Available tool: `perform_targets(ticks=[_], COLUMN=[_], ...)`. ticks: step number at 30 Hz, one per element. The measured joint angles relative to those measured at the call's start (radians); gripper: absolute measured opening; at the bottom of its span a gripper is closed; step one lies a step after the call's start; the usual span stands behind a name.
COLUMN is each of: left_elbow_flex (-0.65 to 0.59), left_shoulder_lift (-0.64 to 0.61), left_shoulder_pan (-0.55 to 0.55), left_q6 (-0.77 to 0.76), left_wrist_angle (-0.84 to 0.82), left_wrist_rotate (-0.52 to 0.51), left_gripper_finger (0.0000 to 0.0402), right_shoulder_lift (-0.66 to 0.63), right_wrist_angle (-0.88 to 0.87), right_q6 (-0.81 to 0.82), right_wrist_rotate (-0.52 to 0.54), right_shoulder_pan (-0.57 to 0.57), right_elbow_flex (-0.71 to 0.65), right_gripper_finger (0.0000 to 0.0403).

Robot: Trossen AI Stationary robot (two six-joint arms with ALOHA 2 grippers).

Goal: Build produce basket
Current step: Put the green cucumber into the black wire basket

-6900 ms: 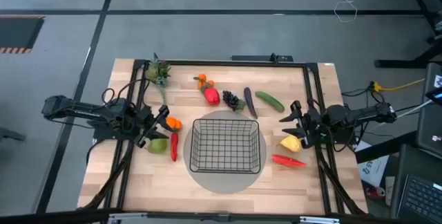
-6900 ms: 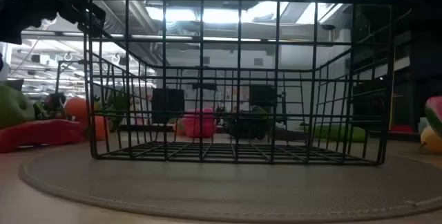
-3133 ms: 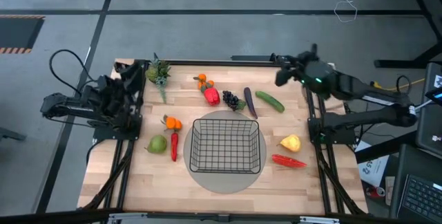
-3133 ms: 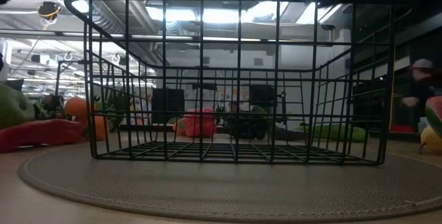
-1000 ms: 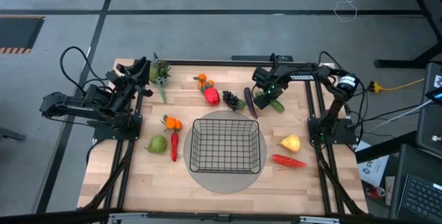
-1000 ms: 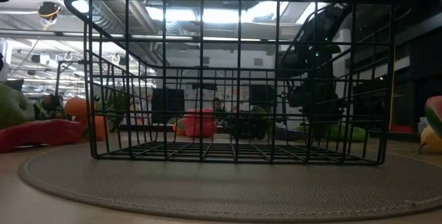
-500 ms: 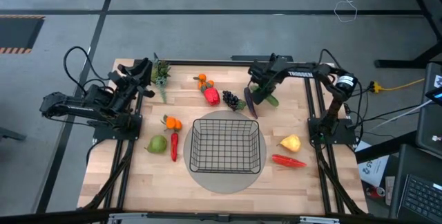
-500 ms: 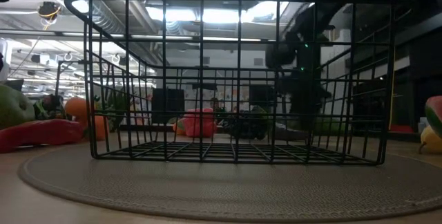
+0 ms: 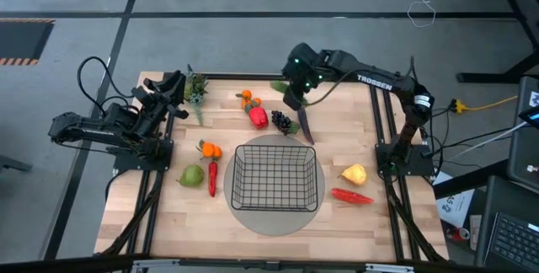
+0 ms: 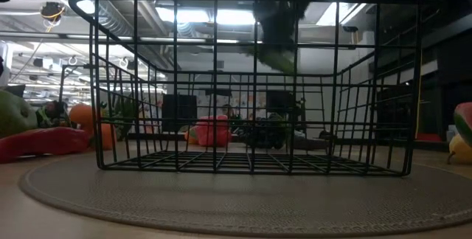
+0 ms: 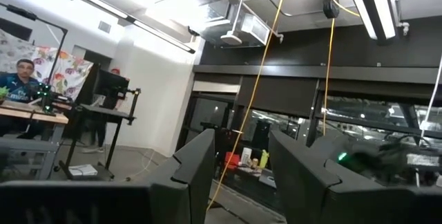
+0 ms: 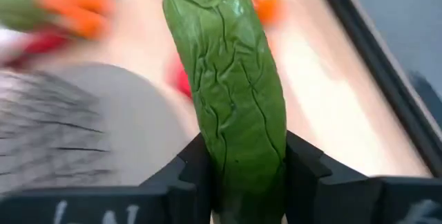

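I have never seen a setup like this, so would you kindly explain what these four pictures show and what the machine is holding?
Two robot arms work at a wooden table. One picture looks straight down, one looks level across the tabletop, and one comes from each wrist. The right claw, raised above the table's far side, grips a green cucumber, seen close up in its wrist picture. The left claw waits open near the far left corner. A black wire basket sits empty in the middle, with toy produce such as a red pepper lying around it.

green cucumber (image 12: 231,99), black basket (image 9: 277,178), grey mat (image 9: 244,215)
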Motion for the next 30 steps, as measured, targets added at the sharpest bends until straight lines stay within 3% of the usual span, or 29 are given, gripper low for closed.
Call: perform_targets(ticks=[5,18,30], left_elbow_flex=[0.0,0.0,0.0], left_shoulder_lift=[0.0,0.0,0.0], left_shoulder_pan=[0.0,0.0,0.0], left_q6=[0.0,0.0,-0.023], left_wrist_angle=[0.0,0.0,0.0], left_wrist_rotate=[0.0,0.0,0.0], left_gripper_finger=[0.0134,0.0134,0.0134], right_shoulder_lift=[-0.001,-0.001,0.008], right_wrist_angle=[0.053,0.041,0.038], right_q6=[0.002,0.046,0.225], right_wrist_rotate=[-0.036,-0.035,0.082], right_shoulder_pan=[0.104,0.323,0.44], right_elbow_flex=[0.064,0.067,0.067], right_gripper_finger=[0.0109,0.0109,0.0109])
